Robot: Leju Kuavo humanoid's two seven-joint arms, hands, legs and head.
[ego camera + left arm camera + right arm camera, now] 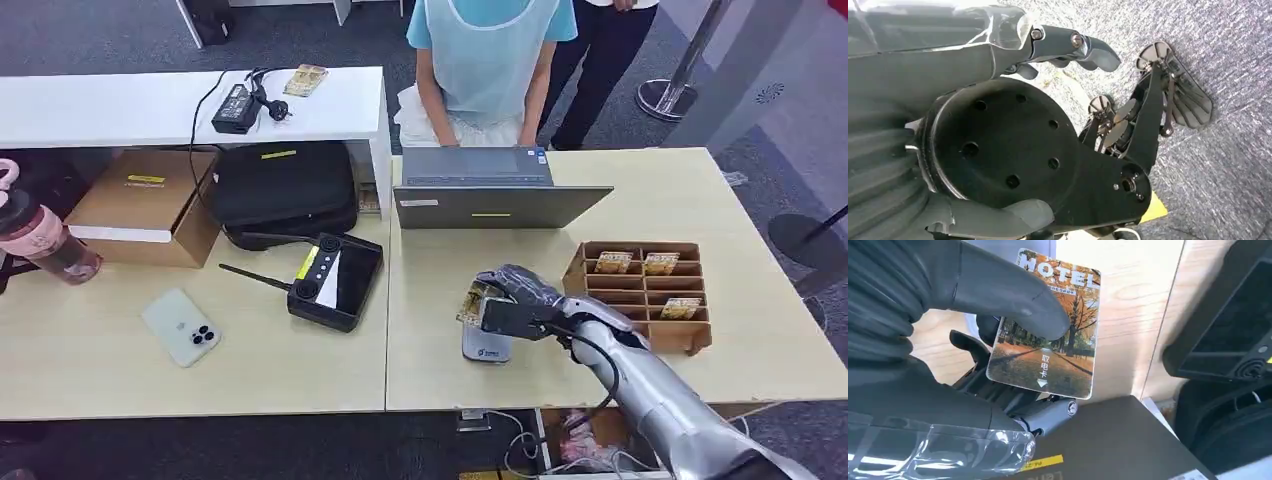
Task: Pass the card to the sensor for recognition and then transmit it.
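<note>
Near the lower middle of the head view, the robot's right hand (pixel 515 300) is stretched out over the light wooden table (pixel 700 360), pinching a hotel key card (pixel 472 302) between its thick thumb and the darker fingers behind it. In the right wrist view the thumb (pixel 1013 295) presses flat on the card's printed face (pixel 1048 340), an autumn tree scene under the word HOTEL, and the fingers (pixel 998 395) back it from the other side, so the card is firmly held. The card hangs just above a small grey card sensor (pixel 486 345) lying on the table directly below the hand; whether card and sensor touch I cannot tell.

Just right of the hand stands a brown cardboard card tray (pixel 690 335) with compartments, a few of them holding more cards (pixel 613 262). Above the hand in the frame sits a grey laptop (pixel 480 190), and a person in a light blue top (pixel 490 50) sits behind it at the upper middle. To the left of centre lies a black controller with an antenna (pixel 335 280), and farther left a white phone (pixel 180 326) face down.

The left hand (pixel 1068 47) shows in its own wrist view above grey carpet (pixel 1228 165), its fingers loosely curled with nothing in them.
</note>
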